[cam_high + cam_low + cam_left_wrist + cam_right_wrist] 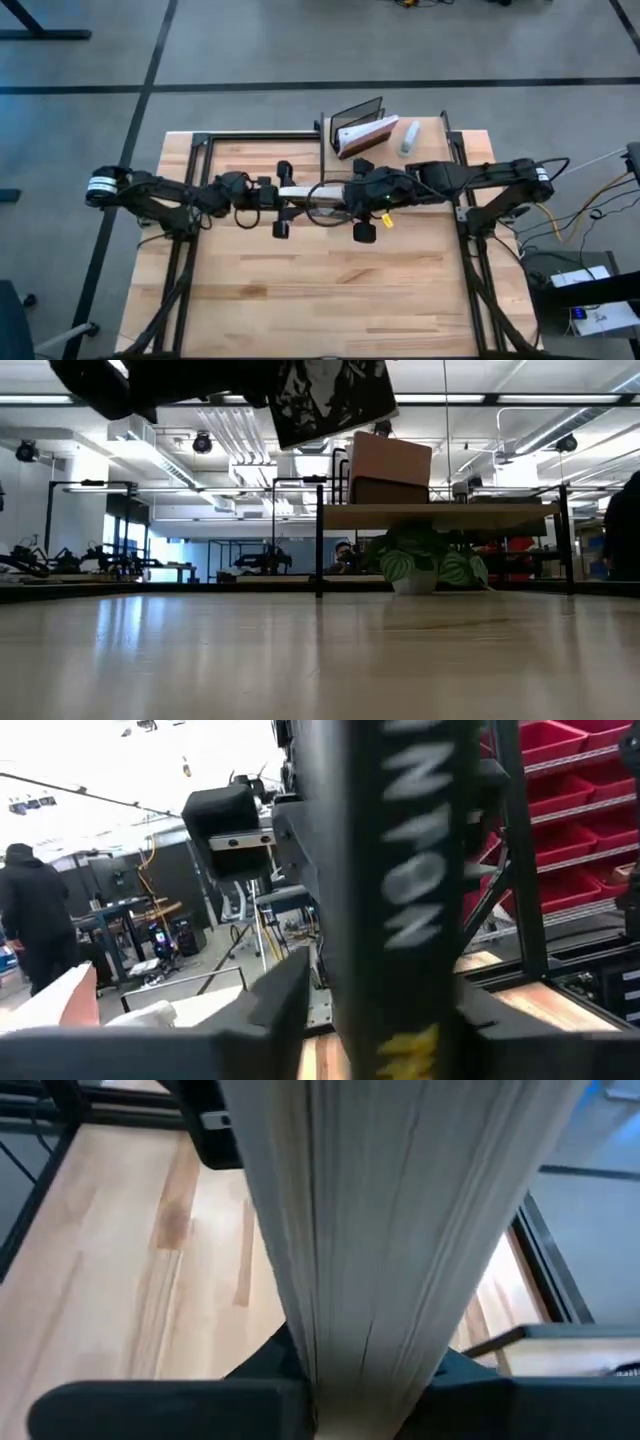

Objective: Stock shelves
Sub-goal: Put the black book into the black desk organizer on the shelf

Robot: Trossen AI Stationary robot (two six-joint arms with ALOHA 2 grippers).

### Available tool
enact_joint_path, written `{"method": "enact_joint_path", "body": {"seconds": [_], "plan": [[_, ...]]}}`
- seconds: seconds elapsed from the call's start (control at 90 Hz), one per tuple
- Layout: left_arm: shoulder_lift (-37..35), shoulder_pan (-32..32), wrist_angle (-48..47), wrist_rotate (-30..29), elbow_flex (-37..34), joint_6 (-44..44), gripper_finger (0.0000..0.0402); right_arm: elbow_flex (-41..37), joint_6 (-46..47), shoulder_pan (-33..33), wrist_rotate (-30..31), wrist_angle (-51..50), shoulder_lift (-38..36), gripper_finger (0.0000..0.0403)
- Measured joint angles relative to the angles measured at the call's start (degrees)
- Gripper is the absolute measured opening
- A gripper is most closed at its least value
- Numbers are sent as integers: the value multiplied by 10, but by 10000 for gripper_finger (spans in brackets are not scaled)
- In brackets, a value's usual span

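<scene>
A book (310, 192) hangs in mid-air over the table's middle, standing on edge, with both grippers shut on it. My left gripper (284, 194) is at its black lettered spine end. My right gripper (350, 194) is at its pale page-edge end. In the low view its black-and-white cover (330, 400) faces the near side, high above the tabletop. The shelf (430, 135), a light wood board (440, 515) on thin black legs, stands at the far right. My left gripper pinches the book between its two fingers at the spine (395, 1010), one finger (270, 1005) on each cover. It comes level from the table's left. The book is upright and clear of the table. My right gripper pinches the book at the fore edge of the pages (370, 1350), with a finger (270, 1370) on each side. It comes level from the table's right. The book hangs lifted between both grippers.
On the shelf stand a black wire rack (355, 115) with a leaning book (368, 132) and a white bottle (410, 137). A potted plant (425, 565) sits under the board. Black frame posts (462, 200) flank the table. The near half of the table (330, 290) is bare wood.
</scene>
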Motion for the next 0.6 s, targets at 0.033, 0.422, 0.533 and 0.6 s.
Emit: {"method": "enact_joint_path", "body": {"seconds": [0.033,0.422,0.533,0.6], "plan": [[2,0,-1,0,2,0,60,0,0,0,2,-4,-1,55],[-4,0,4,-4,1,-11,37,2,-23,-1,1,-28,-4,66],[-5,1,14,-5,4,-16,35,1,-29,-1,-3,-40,-5,88],[-7,1,22,-6,4,-17,35,1,-32,-1,-4,-43,-5,102]]}}
